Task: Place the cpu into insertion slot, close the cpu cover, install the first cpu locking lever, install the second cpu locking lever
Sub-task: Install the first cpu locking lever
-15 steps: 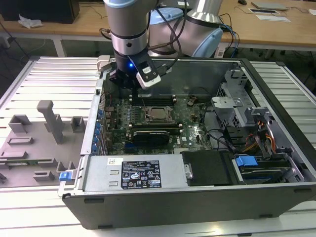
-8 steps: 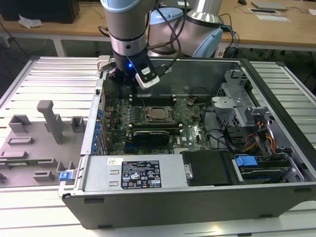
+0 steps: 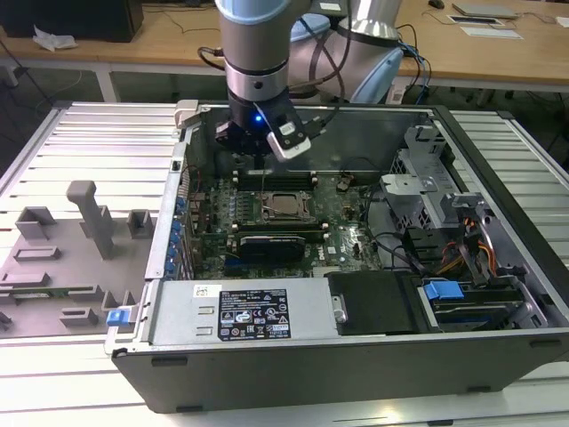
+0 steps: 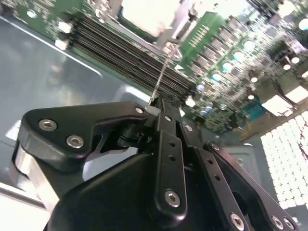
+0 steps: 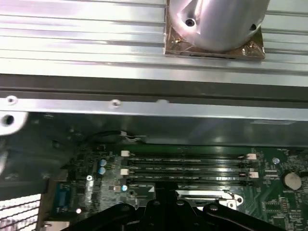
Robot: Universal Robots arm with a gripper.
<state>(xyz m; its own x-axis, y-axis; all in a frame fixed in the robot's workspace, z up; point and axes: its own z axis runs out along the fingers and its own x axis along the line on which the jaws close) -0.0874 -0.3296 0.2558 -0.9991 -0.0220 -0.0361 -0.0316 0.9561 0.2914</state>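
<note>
Aluminium slats form the desk, which carries an open grey computer case. A green circuit board lies flat on the case floor.

My pincer hangs over the far part of the board, above the memory slots. Its jaws are drawn together, empty, beside the free end of a thin wire cpu locking lever. Which of the two levers this is I cannot tell.

The lever slants down to the insertion slot at mid-board. The cpu cover appears to lie down over the slot. The cpu is seated inside, its dull silver face up.

Handling, as I judge it:
- **Lever:** light, springy steel, smooth enough to slip. It is best held close to its tip, square across the wire.
- **Cpu:** light, rigid and fragile. It should be touched at its edges alone.
</note>
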